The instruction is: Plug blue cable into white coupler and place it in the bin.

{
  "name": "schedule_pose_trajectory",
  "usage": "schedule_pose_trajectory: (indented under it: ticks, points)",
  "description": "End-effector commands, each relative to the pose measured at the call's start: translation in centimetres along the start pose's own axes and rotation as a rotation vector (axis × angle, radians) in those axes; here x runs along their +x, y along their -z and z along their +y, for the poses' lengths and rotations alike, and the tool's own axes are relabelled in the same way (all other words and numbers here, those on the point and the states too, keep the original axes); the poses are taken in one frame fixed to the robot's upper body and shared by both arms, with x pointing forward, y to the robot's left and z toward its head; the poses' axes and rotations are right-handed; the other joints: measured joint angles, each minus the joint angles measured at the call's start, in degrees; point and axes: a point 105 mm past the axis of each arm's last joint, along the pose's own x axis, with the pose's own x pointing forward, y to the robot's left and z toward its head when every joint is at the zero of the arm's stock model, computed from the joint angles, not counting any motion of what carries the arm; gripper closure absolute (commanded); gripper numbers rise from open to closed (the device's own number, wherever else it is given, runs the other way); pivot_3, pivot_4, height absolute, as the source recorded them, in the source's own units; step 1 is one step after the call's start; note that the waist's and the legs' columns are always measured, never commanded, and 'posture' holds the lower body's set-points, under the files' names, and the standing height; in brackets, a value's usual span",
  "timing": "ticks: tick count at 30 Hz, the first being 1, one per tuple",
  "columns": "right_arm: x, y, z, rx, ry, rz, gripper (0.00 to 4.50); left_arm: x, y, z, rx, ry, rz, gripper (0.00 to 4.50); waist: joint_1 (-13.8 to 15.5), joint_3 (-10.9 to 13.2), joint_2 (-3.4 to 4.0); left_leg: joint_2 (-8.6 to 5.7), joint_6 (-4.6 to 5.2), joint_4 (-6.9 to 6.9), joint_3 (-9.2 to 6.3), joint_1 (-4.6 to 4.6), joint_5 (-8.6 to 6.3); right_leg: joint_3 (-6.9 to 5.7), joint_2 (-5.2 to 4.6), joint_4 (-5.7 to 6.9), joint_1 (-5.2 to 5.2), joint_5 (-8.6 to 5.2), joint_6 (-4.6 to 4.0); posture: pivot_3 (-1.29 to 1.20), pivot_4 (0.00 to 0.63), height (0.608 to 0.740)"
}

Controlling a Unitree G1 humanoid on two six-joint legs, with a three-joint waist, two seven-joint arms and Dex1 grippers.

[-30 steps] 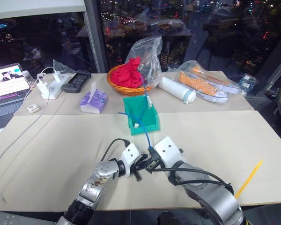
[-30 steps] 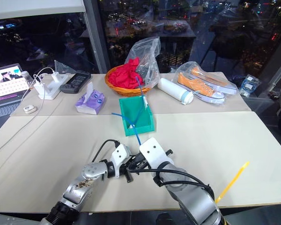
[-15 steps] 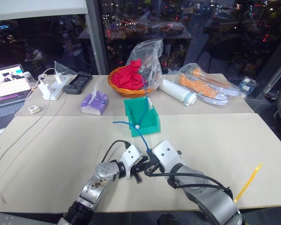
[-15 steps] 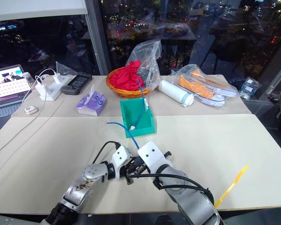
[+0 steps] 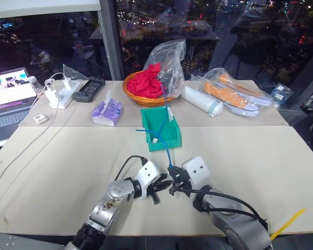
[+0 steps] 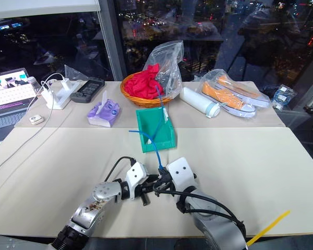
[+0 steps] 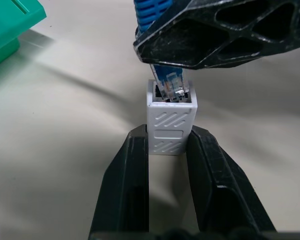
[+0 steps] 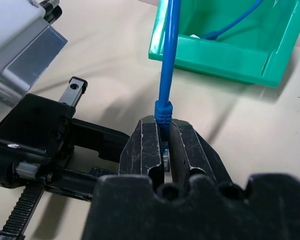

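Just in front of the small teal-green plastic bin (image 5: 161,136) on the beige counter (image 5: 261,151), the left end effector (image 7: 170,150) had clamped the tiny white boxy coupler (image 7: 170,122). The right end effector (image 8: 161,142) pinched the thin blue cable (image 8: 166,70) shut, its clear plug (image 7: 171,86) tilted, partly seated. Pushed crooked, the plug might have jammed or slipped.

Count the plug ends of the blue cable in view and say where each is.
1. One clear plug sits at the white coupler mouth, pinched by the right gripper; the other end sticks out free, with no plug in view.
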Motion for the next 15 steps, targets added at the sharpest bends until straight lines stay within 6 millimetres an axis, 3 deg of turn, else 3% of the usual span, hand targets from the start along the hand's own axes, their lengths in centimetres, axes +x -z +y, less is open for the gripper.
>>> schedule_pose_trajectory:
  ticks: [1, 8, 15]
  points:
    - [-0.3, 3.9, 0.3, 0.043, -0.016, 0.11, 4.5, -0.3, -2.2, 0.5, 0.024, -0.012, -0.086, 3.9, 0.17, 0.03, 0.03, 0.0, 0.0, -0.01, -0.01, 0.0, 0.0, -0.02, 0.0, -0.05, -0.02, 0.0, 0.0, 0.0, 0.15, 0.722]
    - [-0.4, 6.3, 0.9, -0.009, -0.013, 0.059, 4.5, -0.2, -3.3, 1.6, -0.058, -0.064, -0.137, 3.9, 0.38, 0.07, 0.01, -0.02, 0.0, 0.01, -0.01, -0.05, -0.01, -0.02, -0.04, -0.26, -0.04, 0.15, -0.15, 0.0, 0.15, 0.722]
    - [0.4, 8.2, -0.5, -0.054, 0.096, 0.042, 4.5, 0.0, -4.8, 2.0, -0.081, -0.077, -0.17, 3.9, 0.65, 0.11, -0.01, -0.02, -0.1, 0.03, -0.02, -0.07, 0.05, -0.01, -0.04, -0.26, 0.02, 0.09, 0.08, 0.0, 0.15, 0.722]
